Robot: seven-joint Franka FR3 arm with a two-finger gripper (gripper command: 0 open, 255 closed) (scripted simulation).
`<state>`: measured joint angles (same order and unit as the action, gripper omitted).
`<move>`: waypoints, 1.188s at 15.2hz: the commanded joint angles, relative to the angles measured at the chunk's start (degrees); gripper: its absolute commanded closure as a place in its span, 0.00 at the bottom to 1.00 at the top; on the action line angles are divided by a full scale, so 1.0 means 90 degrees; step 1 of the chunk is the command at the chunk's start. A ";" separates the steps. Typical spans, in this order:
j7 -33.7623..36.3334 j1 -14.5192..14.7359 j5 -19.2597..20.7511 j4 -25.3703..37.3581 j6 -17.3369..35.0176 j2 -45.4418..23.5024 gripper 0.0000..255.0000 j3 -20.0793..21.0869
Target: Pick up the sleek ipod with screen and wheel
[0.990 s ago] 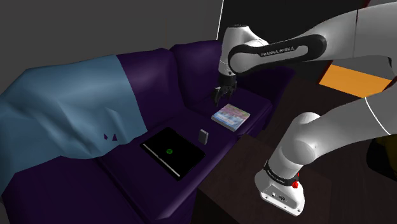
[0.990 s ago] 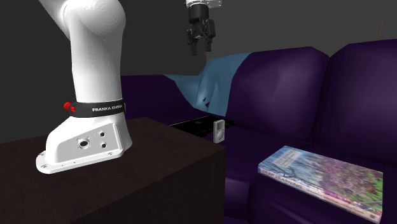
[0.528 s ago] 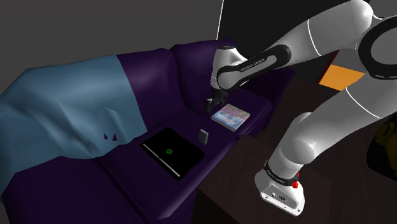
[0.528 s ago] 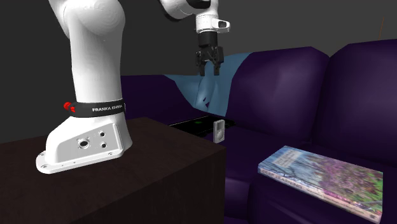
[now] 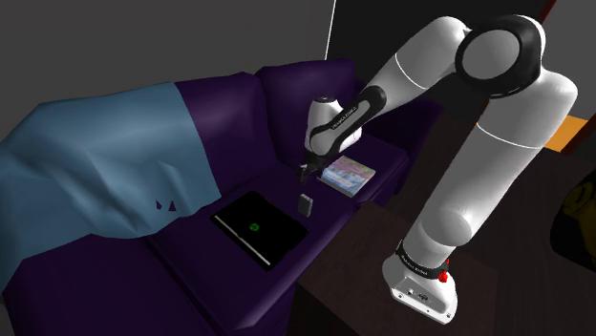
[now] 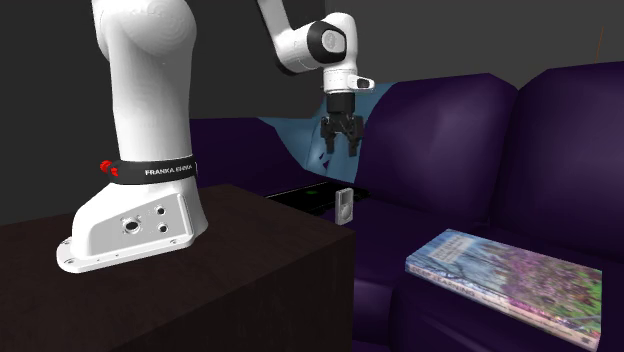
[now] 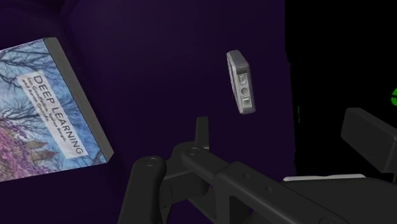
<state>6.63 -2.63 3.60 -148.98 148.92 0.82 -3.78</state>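
Across the shoulder view we see a dark purple sofa point(image 5: 239, 105) with a light blue blanket point(image 5: 95, 162) draped over its back. From the dark stand point(image 5: 353, 277) the white arm point(image 5: 497, 134) reaches over the seat. On the cushion lie a flat black slab point(image 5: 259, 229) with a green mark and a book point(image 5: 347, 174) titled "Deep Learning". We find the gripper point(image 6: 341, 150) hanging above the seat, fingers spread apart and empty. Below it, untouched, the small grey ipod point(image 6: 344, 207) stands upright between slab and book.
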 commanded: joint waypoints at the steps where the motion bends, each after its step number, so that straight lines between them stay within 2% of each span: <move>1: -0.0095 -0.0015 -0.0108 0.0208 0.0404 -0.0606 0.00 -0.0016; 6: -0.0373 -0.0152 -0.0443 0.0835 0.1181 -0.2022 0.00 0.0086; 16: -0.0429 -0.0223 -0.0523 0.1072 0.1810 -0.2889 0.00 0.0166; 17: -0.0426 -0.0220 -0.0523 0.1062 0.1817 -0.2887 1.00 0.0165; 18: -0.0430 -0.0223 -0.0523 0.1065 0.1817 -0.2890 1.00 0.0166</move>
<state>2.76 -4.64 -1.10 -139.41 165.18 -25.09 -2.30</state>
